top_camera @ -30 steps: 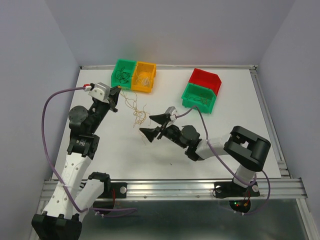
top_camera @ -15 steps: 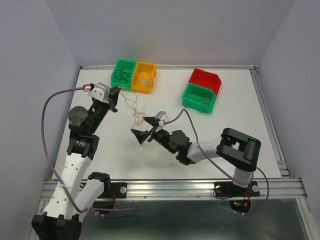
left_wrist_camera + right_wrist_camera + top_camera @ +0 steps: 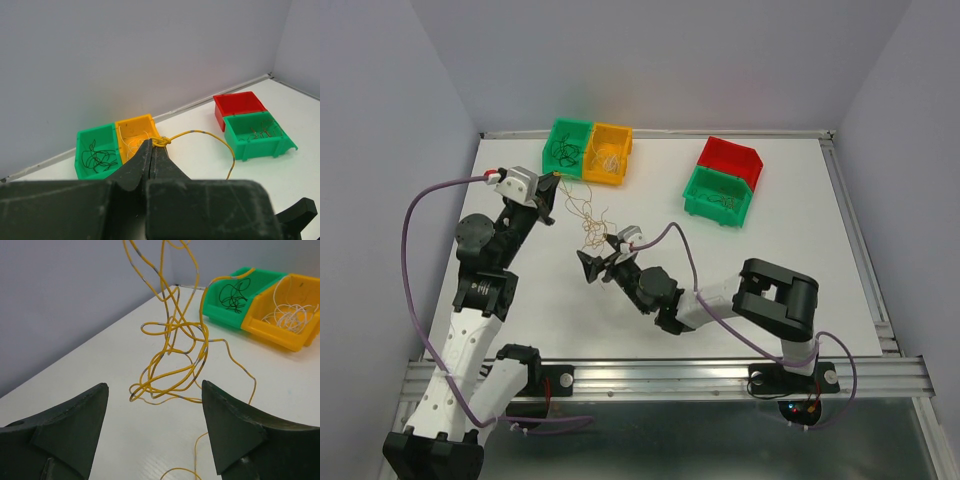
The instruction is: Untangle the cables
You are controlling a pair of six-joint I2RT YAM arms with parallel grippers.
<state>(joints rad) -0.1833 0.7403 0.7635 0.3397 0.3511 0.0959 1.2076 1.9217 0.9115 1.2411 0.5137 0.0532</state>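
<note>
Left gripper (image 3: 151,150) pressed together, pinching a knot of the yellow cables (image 3: 161,142) above the table (image 3: 800,230); tangle hanging just ahead of right gripper (image 3: 154,390), spread wide.

Yellow cables (image 3: 170,340) hang in a loose tangle from the closed left gripper (image 3: 152,145) down to the table (image 3: 820,230), directly ahead of the right gripper (image 3: 154,387), jaws wide. No straight path through there. Left green bin (image 3: 565,146) and orange bin (image 3: 607,152) block the far left; red bin (image 3: 730,157) and right green bin (image 3: 718,194) block the far right. There's an open gap between the bin pairs and bare tabletop right of the right arm.
</note>
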